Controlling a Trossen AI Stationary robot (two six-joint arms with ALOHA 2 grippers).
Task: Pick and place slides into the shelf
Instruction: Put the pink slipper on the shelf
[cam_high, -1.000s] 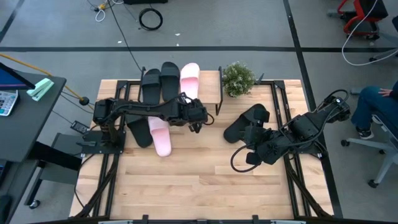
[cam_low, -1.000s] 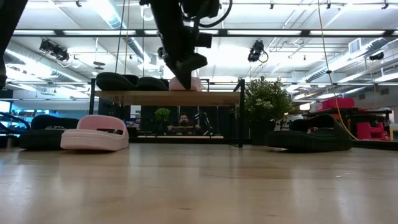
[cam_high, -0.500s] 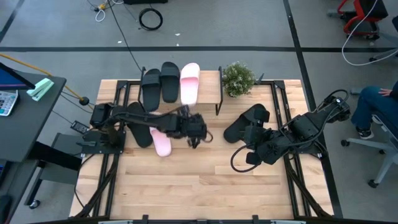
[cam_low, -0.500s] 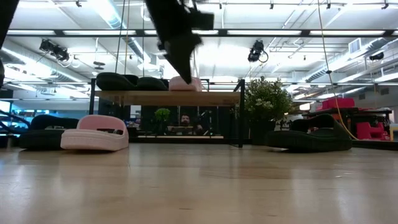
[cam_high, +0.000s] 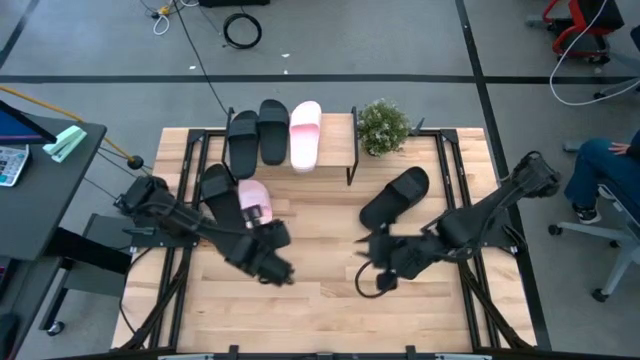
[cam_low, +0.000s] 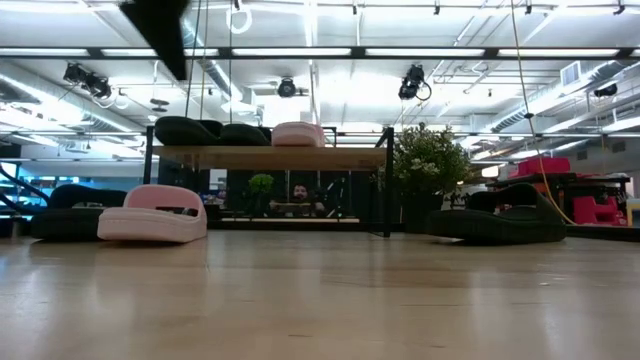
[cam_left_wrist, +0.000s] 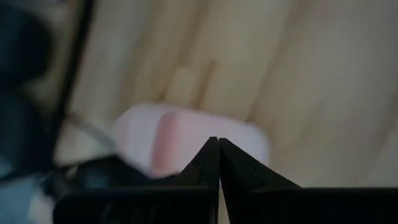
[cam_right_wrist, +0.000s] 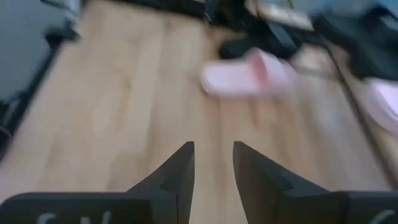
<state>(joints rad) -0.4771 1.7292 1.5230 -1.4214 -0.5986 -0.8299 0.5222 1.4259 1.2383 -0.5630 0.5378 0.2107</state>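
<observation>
The shelf (cam_high: 338, 135) stands at the table's far side. Two black slides (cam_high: 258, 135) and one pale pink slide (cam_high: 305, 133) lie on its top board (cam_low: 300, 156). Another pink slide (cam_high: 252, 203) and a black slide (cam_high: 215, 186) rest sole-down on the table's left part. One more black slide lies right of the middle. My left gripper (cam_high: 272, 266) hangs shut above the table, nearer than the pink slide (cam_left_wrist: 186, 134). My right gripper (cam_high: 368, 272) is open over bare wood near the middle, with the pink slide (cam_right_wrist: 249, 74) far ahead of it.
A small green potted plant (cam_high: 382, 126) stands at the shelf's right end. Black frame rails (cam_high: 455, 190) run along both sides of the table. A person sits beyond the table's right edge (cam_high: 600, 170). Bare wood (cam_high: 320, 310) spreads along the near edge.
My left gripper has drawn back from the shelf's top, where the pink slide stays, and swung toward the table's near edge past the pink slide on the table. My right arm has stretched out, carrying its gripper toward the table's left and near edge.
</observation>
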